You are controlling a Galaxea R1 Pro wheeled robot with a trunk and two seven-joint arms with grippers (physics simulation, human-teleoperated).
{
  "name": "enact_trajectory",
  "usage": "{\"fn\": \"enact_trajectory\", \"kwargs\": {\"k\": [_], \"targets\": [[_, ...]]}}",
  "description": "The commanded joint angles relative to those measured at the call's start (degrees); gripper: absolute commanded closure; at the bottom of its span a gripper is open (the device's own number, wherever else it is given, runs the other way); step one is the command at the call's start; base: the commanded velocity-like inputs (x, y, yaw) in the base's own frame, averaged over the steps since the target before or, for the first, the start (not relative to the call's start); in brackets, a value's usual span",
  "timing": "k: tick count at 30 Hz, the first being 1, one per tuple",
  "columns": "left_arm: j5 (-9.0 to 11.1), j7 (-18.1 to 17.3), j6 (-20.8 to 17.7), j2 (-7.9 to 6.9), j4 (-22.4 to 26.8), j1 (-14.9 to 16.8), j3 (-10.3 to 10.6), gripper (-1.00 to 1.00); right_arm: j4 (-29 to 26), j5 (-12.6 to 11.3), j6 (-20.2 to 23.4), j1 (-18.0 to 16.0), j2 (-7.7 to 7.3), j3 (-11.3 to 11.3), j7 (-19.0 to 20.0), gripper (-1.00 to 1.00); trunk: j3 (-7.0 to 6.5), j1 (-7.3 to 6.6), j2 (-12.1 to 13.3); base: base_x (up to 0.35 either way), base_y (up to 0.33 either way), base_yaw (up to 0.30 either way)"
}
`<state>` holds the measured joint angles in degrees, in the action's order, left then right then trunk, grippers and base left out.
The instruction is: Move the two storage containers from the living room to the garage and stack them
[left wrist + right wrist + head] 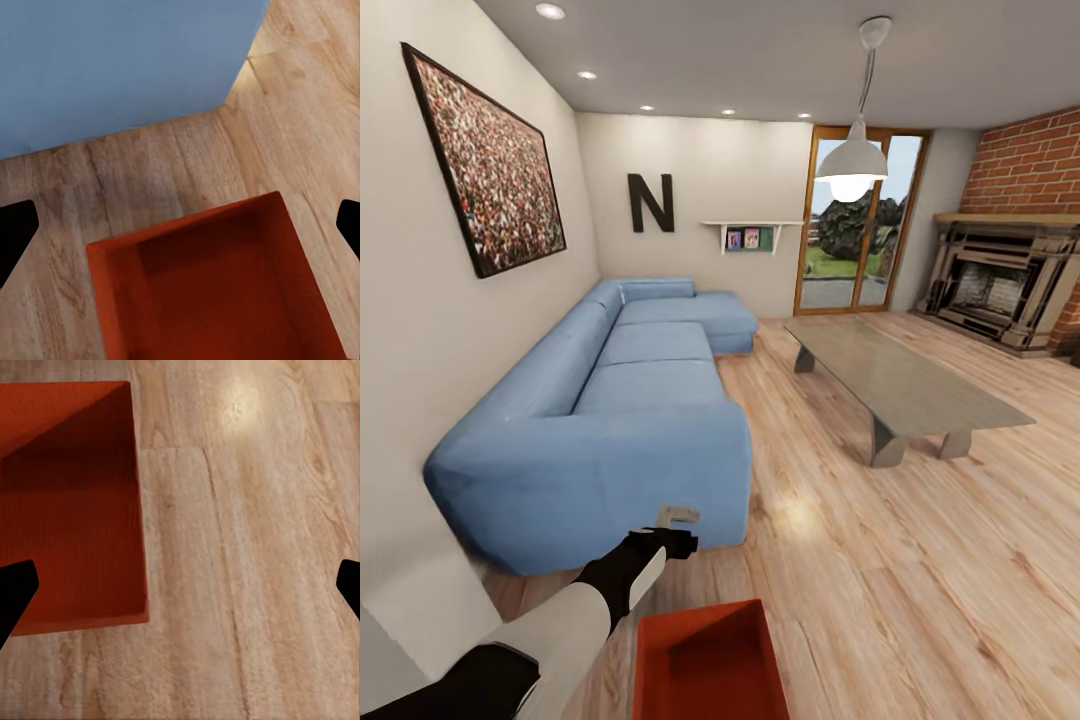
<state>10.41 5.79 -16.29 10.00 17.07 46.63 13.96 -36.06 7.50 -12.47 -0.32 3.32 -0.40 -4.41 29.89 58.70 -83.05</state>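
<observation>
Just off the near corner of the blue sofa (610, 400), one orange-red storage container (705, 665) sits open-topped on the wood-plank floor (920, 580) of the living room, close in front of the robot. Only this one bin is in sight; where the second lies I cannot tell.

The left gripper (678, 530) reaches forward between the sofa's end and the bin, hanging above the boards. In the left wrist view its two dark fingertips (13, 238) stand far apart at the frame edges, so the jaws are spread and hold nothing, with the bin's far rim (187, 223) below and between them. The right wrist view shows the same: fingertips (15, 594) wide apart and empty, over bare floor beside the container (67, 510), whose side wall lies between them.

The step in hand looks like the approach for a two-armed lift. To do it well, each gripper should come down over an opposite wall of the bin, straddle the thin rim squarely, and pinch at matching points so the load stays level. The left arm should keep off the sofa's corner while descending.
</observation>
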Motion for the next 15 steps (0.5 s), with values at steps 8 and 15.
{"fn": "enact_trajectory", "kwargs": {"k": [8,15], "targets": [[0.7,0.5,0.7,0.0,0.0,0.0,0.4,-1.0,0.0,0.7,-0.1,0.0,0.02,0.0,-0.4,-1.0,0.49,0.03,0.0,0.103,-0.069,0.0],[0.7,0.5,0.9,0.0,-0.1,0.0,0.4,-1.0,0.0,0.7,-0.1,0.0,0.02,0.0,-0.3,-1.0,0.5,0.03,0.0,0.107,-0.216,0.0]]}}
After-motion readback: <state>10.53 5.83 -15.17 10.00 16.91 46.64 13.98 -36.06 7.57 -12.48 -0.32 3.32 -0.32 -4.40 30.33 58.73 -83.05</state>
